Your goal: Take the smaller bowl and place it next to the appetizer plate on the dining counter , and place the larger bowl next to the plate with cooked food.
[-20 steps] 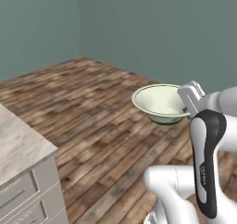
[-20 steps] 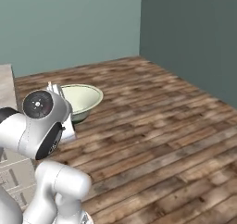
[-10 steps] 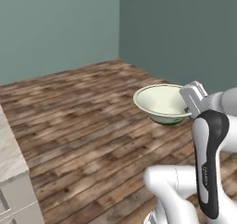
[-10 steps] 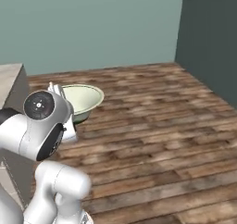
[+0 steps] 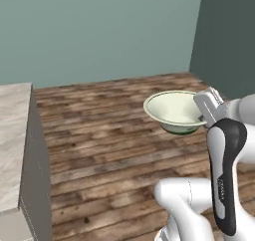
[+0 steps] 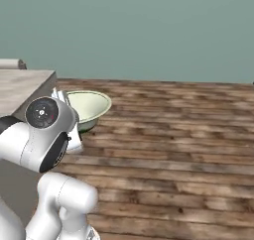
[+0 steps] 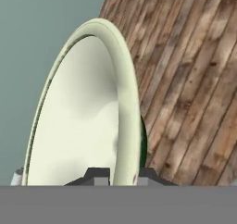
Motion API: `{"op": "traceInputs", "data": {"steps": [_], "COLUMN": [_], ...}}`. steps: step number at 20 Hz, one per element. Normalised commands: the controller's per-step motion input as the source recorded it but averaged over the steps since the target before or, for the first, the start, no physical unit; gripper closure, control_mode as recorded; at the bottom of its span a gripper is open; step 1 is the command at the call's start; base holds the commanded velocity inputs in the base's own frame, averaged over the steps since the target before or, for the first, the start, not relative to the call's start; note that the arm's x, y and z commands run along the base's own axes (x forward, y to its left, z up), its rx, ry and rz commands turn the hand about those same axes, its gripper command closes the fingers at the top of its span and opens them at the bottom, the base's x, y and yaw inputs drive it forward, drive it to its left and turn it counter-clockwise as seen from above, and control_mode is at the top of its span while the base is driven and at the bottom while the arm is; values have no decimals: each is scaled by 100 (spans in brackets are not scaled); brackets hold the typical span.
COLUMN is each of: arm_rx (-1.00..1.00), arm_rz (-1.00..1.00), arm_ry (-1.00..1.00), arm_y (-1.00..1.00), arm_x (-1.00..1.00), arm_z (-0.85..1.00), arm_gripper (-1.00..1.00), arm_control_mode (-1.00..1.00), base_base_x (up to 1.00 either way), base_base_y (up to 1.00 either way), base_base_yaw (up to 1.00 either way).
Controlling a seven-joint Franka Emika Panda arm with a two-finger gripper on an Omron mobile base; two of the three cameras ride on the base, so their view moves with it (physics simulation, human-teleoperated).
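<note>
From the left base view, the larger bowl (image 5: 175,111) is carried in the air above the wooden floor (image 5: 109,135), held at its rim by the gripper (image 5: 205,116), with a pale counter (image 5: 12,140) at the left edge. On the right base view, the bowl hangs just beside a counter corner (image 6: 27,83). Along the hand view, both fingertips (image 7: 98,176) are closed tightly over the rim. I judge this as the transport step; next the base must reach the plate with cooked food.
</note>
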Motion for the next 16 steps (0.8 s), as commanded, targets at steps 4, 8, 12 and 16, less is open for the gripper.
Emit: {"op": "traceInputs", "data": {"steps": [4, 8, 12, 16], "arm_rx": [0, 0, 0, 0], "arm_rz": [0, 0, 0, 0], "arm_ry": [0, 0, 0, 0], "arm_y": [0, 0, 0, 0], "arm_x": [0, 0, 0, 0], "arm_z": [0, 0, 0, 0], "arm_gripper": [100, 100, 100, 100], "arm_control_mode": [100, 100, 100, 100], "base_base_x": [100, 100, 100, 100], "base_base_y": [-47, -50, -63, -71], "base_base_yaw": [53, 51, 46, 42]}}
